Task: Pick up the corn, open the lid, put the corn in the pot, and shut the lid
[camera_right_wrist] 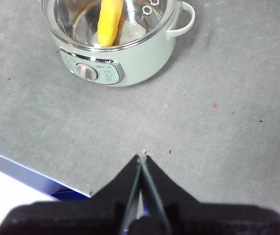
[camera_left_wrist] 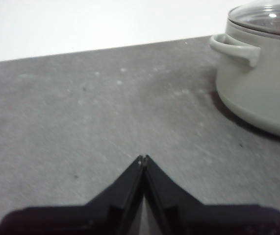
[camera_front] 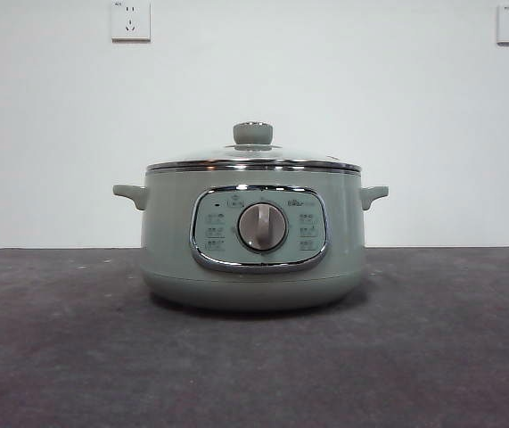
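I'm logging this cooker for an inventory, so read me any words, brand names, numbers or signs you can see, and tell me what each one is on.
No text can be read for certain.
Pot control panel: small printed labels and what may be a logo around the dial, too small and blurred to read.
Wall sockets: tiny marks, unreadable.
Lid, corn, table: no text seen.

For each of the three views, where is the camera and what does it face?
Front: low at table height, facing the pot and lid; no arm shows.
Left wrist: on the left arm, facing the table; left gripper shut.
Right wrist: above, facing the corn through the lid; right gripper shut.
Shared: all show the pot.
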### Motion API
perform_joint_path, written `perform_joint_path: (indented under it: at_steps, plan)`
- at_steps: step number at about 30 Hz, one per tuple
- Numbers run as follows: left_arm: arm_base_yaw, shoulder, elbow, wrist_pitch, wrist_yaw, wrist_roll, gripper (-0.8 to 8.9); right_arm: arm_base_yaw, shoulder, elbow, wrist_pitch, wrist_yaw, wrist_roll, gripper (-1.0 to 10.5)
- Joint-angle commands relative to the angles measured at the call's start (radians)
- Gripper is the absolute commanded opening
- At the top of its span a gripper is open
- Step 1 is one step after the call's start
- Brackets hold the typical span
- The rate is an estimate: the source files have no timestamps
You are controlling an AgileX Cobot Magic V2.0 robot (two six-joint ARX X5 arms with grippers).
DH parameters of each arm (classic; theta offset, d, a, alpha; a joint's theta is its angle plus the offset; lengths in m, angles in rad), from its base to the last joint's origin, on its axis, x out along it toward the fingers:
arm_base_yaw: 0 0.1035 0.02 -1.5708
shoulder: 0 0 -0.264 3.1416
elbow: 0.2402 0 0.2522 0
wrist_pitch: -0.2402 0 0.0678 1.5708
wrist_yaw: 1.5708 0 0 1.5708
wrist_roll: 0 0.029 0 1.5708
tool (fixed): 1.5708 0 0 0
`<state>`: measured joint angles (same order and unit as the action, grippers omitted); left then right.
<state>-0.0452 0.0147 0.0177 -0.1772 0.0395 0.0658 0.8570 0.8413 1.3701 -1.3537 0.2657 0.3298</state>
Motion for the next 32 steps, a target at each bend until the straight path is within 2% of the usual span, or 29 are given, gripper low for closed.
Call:
perform_joint_path:
  at_steps: [1, 25, 29, 32]
  plan:
    - [-0.002, -0.011, -0.010, 0.007, -0.032, -0.010, 0.00, 0.001, -0.001, -0.010, -0.008, 0.004, 0.011, 0.0]
    - [-0.001, 0.019, -0.010, 0.011, -0.032, -0.013, 0.00, 0.001, -0.001, -0.010, -0.008, 0.005, 0.010, 0.0]
    - [-0.001, 0.021, -0.010, 0.011, -0.032, -0.013, 0.00, -0.001, -0.002, -0.010, -0.016, 0.005, -0.095, 0.0]
    - [-0.001, 0.021, -0.010, 0.011, -0.033, -0.013, 0.00, -0.046, -0.018, -0.013, -0.007, 0.079, -0.181, 0.0]
